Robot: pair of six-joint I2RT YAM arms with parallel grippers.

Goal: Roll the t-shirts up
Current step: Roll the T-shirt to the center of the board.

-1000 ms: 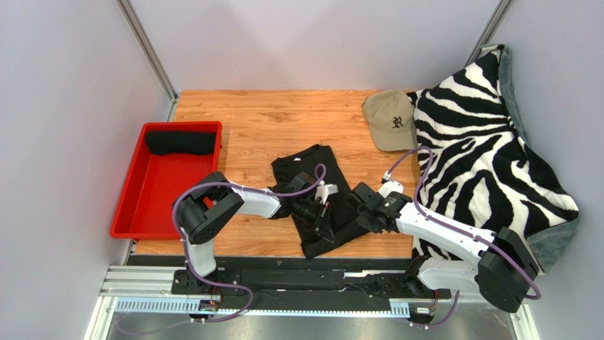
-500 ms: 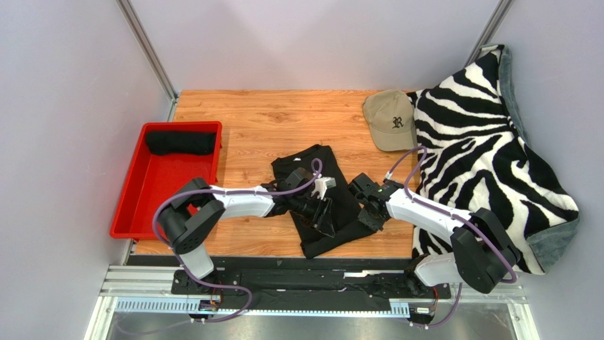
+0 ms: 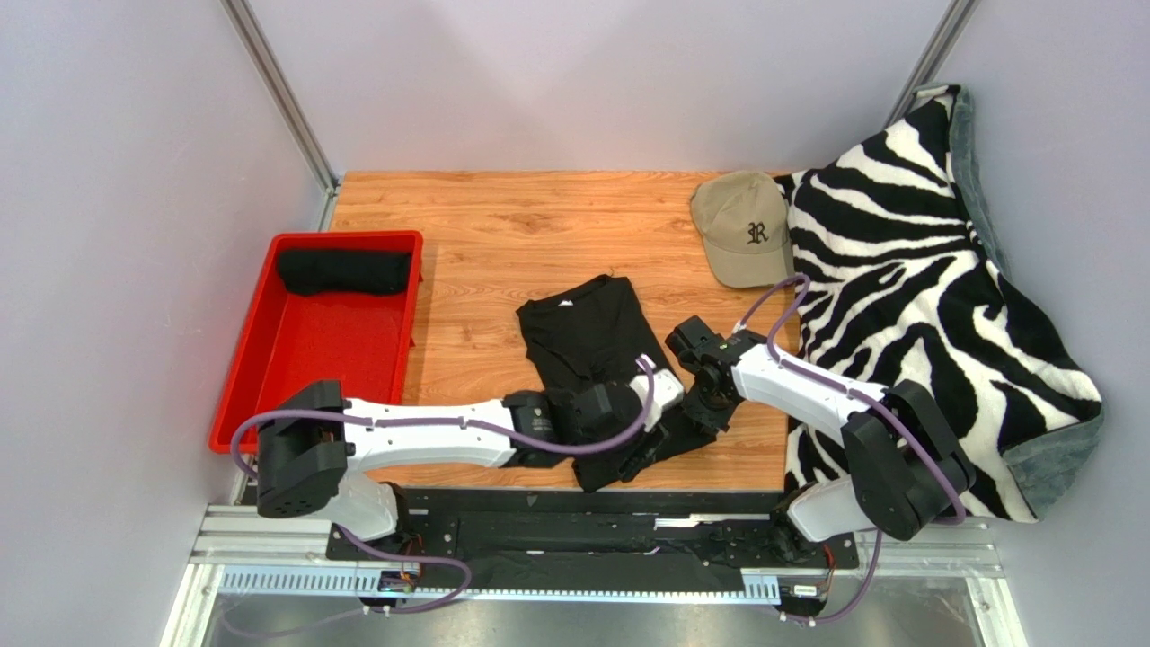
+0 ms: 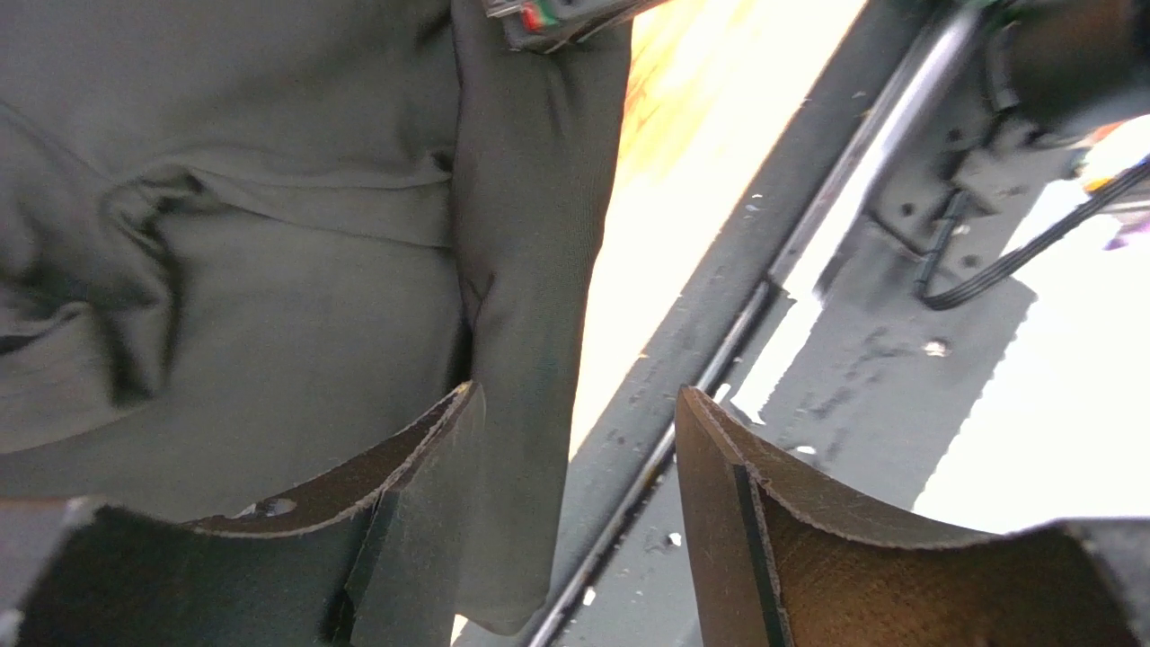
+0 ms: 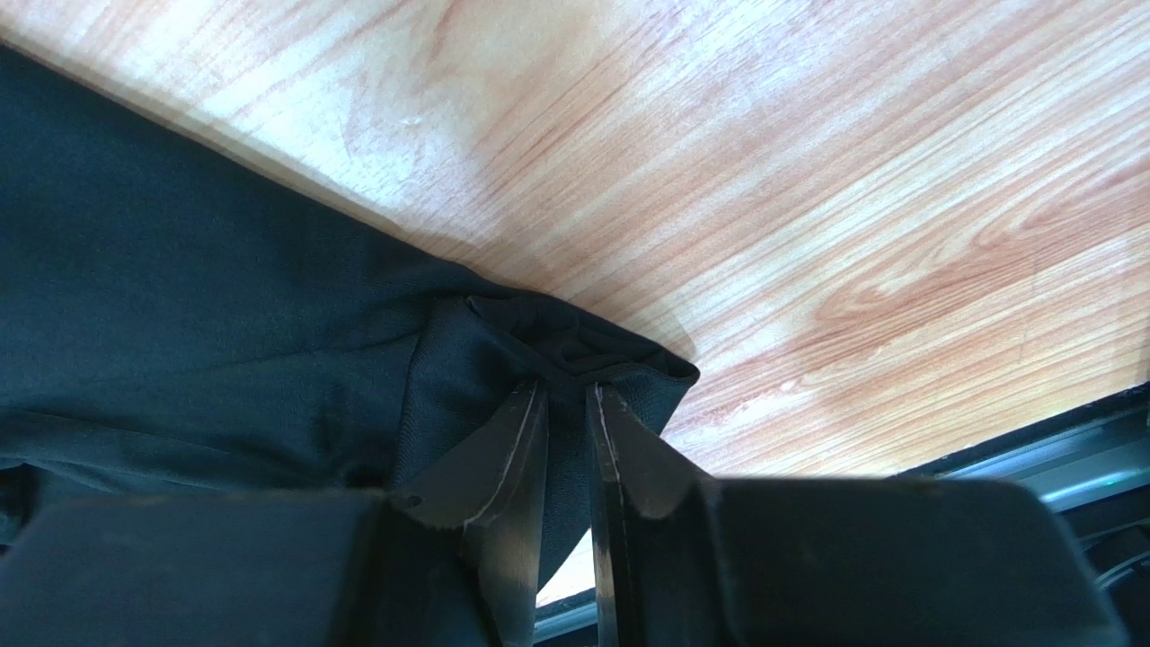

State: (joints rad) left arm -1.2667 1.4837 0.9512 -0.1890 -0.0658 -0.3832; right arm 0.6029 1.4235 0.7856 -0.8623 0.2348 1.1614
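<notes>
Top external, red tray point(image 3: 308, 371): rolled t-shirt point(image 3: 342, 272) at far end.
Left pincer point(image 4: 574, 405): wide, astride near edge of flat t-shirt point(image 4: 270, 297).
Flat t-shirt: middle of counter point(image 3: 473, 229), near part bunched.
Right pincer point(image 5: 567, 394): narrow, pinching fold at flat t-shirt's right edge.
Tan cap point(image 3: 743, 229): far right, beside zebra blanket point(image 3: 918, 270).

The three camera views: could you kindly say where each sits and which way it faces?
Top external: above and behind the bases, looking down on the orange wooden table; left arm and right arm show.
Left wrist: on the left arm, facing the table's near edge; open left pincer shows.
Right wrist: on the right arm, facing down; right pincer shows, shut on the plain black cotton t-shirt.
Both wrist views share that t-shirt.
</notes>
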